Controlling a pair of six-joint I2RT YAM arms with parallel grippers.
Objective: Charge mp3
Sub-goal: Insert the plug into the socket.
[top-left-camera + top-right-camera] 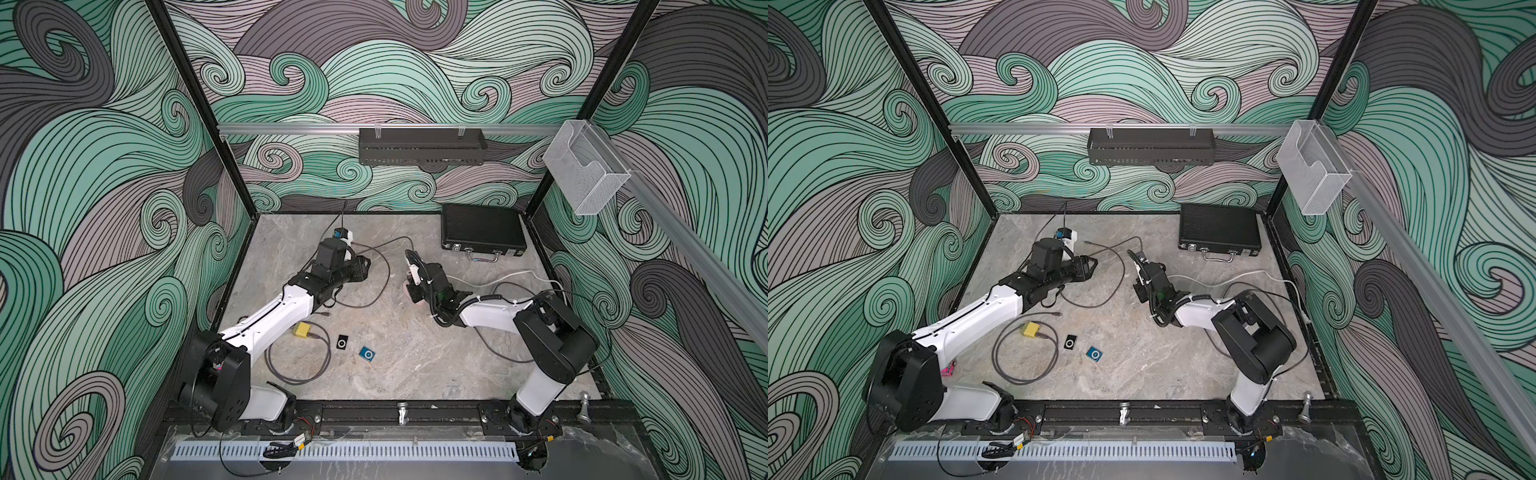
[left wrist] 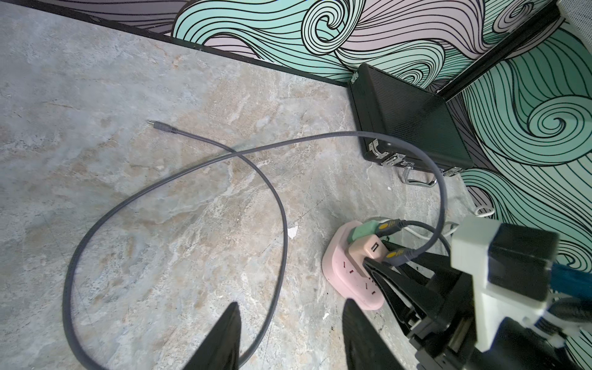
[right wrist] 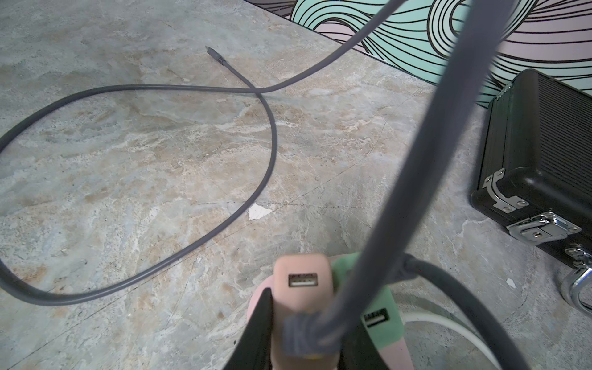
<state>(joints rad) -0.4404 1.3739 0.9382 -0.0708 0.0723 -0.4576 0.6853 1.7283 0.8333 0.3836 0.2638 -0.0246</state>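
My right claw (image 3: 306, 323) is pinching the USB plug (image 3: 307, 344) of the grey cable (image 3: 416, 160), one finger on each side of it. The plug sits right against the pink charger (image 3: 301, 275), whose upper port shows empty. Whether the plug is seated in a lower port I cannot tell. That charger stands beside a green charger (image 2: 363, 230) on the pink power strip (image 2: 344, 278), near the middle of the bench (image 1: 415, 374).

From the plug the cable rises, then drops into a wide loop on the bench toward 10 o'clock. Its small free end (image 2: 160, 126) lies bare on the stone, touching nothing.

My left claw (image 2: 291, 307) hangs over that loop with its fingers spread and nothing between them.

The black mp3 player (image 1: 343, 343) and the blue mp3 player (image 1: 367, 354) lie flat near each other at about 7 o'clock from the bench's middle, well apart from both claws and from the cable's free end. A yellow adaptor (image 1: 302, 330) lies just beside them at 9 o'clock. A black case (image 1: 482, 228) lies closed in the 1 o'clock corner.
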